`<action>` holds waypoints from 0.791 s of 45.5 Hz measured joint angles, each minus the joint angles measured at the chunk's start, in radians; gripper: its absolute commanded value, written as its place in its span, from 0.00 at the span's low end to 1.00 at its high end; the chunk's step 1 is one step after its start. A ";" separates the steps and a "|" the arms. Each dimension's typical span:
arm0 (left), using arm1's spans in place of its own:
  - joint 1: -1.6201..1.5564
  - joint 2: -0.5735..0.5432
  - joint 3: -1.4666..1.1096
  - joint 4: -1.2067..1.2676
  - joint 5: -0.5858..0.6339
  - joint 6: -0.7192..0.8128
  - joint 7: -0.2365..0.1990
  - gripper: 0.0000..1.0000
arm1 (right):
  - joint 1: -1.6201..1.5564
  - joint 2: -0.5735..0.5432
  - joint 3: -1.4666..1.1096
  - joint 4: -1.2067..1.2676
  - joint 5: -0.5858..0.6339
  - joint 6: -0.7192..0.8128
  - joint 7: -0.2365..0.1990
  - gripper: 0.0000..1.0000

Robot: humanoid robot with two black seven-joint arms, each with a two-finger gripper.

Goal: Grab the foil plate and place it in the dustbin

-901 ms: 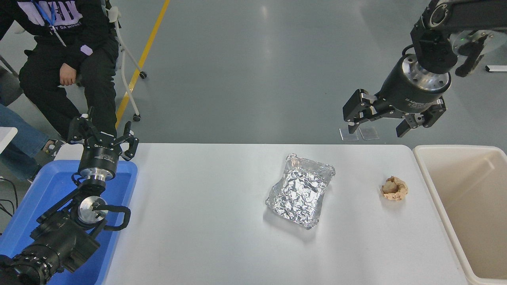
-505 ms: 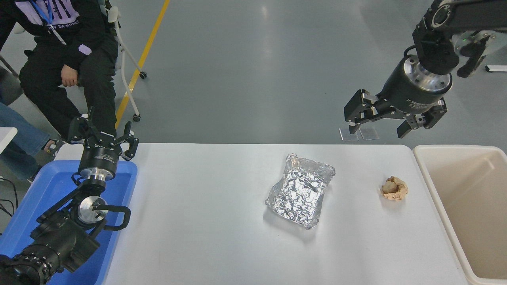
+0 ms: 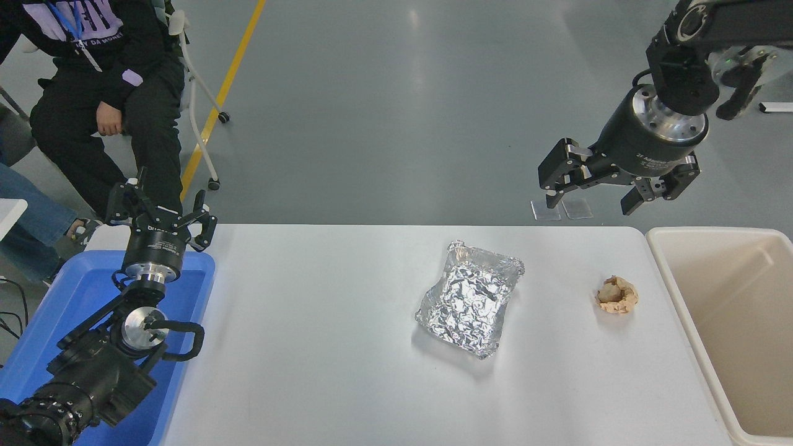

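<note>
The foil plate (image 3: 469, 306) is lying flat on the white table (image 3: 322, 347), a little right of the table's middle, its wrinkled silver surface facing up and one short end turned toward the far edge. Nothing is touching it. To its right, well apart from it, a small tan crumpled paper lump (image 3: 616, 295) is sitting on the table, near the beige dustbin (image 3: 681, 297), which is standing just off the table's right end with its open top facing up. The right gripper (image 3: 591, 203) is hanging in the air beyond the table's far edge, above the grey floor, up and to the right of the foil plate and well clear of it; its fingers are spread wide and are holding nothing. The left gripper (image 3: 161, 214) is held still in the air at the left, by the far edge of a blue tub (image 3: 80, 291), its fingers also spread apart and empty. A person in dark clothes (image 3: 99, 93) is sitting on a chair at the top left, past the table's far side.
</note>
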 measured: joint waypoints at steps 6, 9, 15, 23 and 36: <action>0.000 0.000 0.000 0.000 0.000 0.000 0.000 0.99 | -0.001 -0.006 0.000 0.000 0.000 0.000 0.000 1.00; 0.000 0.000 0.000 0.000 0.000 0.000 0.000 0.99 | -0.002 -0.008 0.000 0.000 0.000 0.000 0.000 1.00; 0.000 0.000 0.000 0.000 0.000 0.000 0.000 0.99 | -0.009 -0.010 0.000 0.000 0.000 0.000 0.000 1.00; 0.000 0.000 0.000 -0.001 0.000 0.000 0.000 0.99 | -0.032 -0.009 0.012 -0.002 0.000 0.000 0.001 1.00; 0.000 0.000 0.000 -0.001 0.000 0.000 0.000 0.99 | -0.155 -0.002 0.097 -0.031 0.000 0.000 0.000 1.00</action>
